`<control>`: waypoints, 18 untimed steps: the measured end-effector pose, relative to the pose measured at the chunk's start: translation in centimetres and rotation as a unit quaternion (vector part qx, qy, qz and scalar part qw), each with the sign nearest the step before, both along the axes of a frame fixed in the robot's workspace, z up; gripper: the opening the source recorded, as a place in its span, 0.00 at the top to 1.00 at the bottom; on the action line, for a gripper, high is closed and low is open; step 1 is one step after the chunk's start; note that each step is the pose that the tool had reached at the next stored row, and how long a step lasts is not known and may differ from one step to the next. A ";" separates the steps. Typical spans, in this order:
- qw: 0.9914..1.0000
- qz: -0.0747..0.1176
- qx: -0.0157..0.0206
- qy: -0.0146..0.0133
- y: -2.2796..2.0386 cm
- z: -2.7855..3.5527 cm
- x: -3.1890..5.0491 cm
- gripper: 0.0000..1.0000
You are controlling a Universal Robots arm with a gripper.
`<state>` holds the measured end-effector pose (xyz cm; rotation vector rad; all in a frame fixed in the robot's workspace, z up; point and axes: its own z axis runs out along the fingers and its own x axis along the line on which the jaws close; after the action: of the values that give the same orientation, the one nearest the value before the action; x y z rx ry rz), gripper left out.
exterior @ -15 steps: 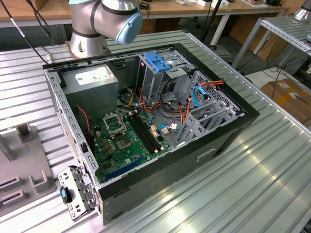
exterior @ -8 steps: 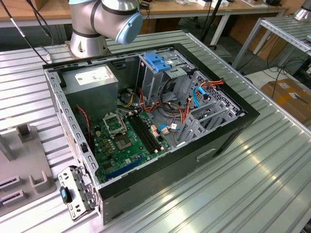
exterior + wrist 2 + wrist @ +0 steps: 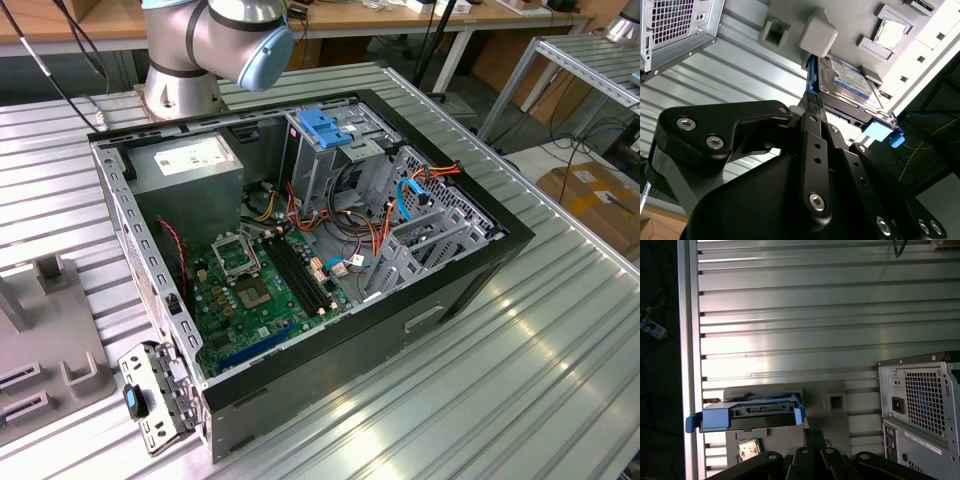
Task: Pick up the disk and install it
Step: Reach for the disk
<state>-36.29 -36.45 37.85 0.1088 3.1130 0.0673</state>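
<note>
The disk [image 3: 846, 79] stands upright on a grey fixture plate [image 3: 790, 12] with its white-and-blue label facing sideways; the print on the label is too small to make out. Blue side rails run along both of its flanks. In the first wrist view the disk [image 3: 751, 412] sits at the very edge of the ribbed metal desk [image 3: 790, 315]. One blue rail tab [image 3: 691, 423] reaches the desk's border rail, and beyond that is only dark floor with loose cables.

The black end effector [image 3: 815, 107] is held up near the disk, with one link overlapping a blue rail in the second wrist view. It is shut on nothing, apart from the disk.

A pale block [image 3: 818, 34] stands on the plate just beyond the disk. A small square silvery part [image 3: 892, 32] rests in a recess nearby.

The computer case [image 3: 920, 405] shows its rear grille well apart from the disk, with bare desk between them. In the exterior view the case [image 3: 330, 370] lies open on its side in the middle of the desk. The plate [image 3: 60, 350] is at the exterior view's left.

Inside the case are a green motherboard [image 3: 250, 290], orange and red cables [image 3: 375, 225] and a grey drive cage topped by a blue latch [image 3: 325, 125]. A power-supply box [image 3: 190, 175] carries a white label that is too small to read. The arm's base [image 3: 185, 60] rises just behind the case.
</note>
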 end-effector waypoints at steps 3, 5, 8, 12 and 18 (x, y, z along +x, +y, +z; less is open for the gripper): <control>1.000 0.000 0.000 0.000 0.25 -0.04 -0.24 0.89; 1.000 0.000 0.000 0.000 0.28 -0.04 -0.27 0.89; 1.000 0.000 0.000 0.000 0.30 -0.04 -0.38 0.89; 1.000 0.000 0.000 0.000 0.30 -0.05 -0.39 0.89; 1.000 0.000 0.000 0.000 0.38 -0.13 -0.43 0.89</control>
<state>-36.72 -36.07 37.72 0.1091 3.1128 0.0676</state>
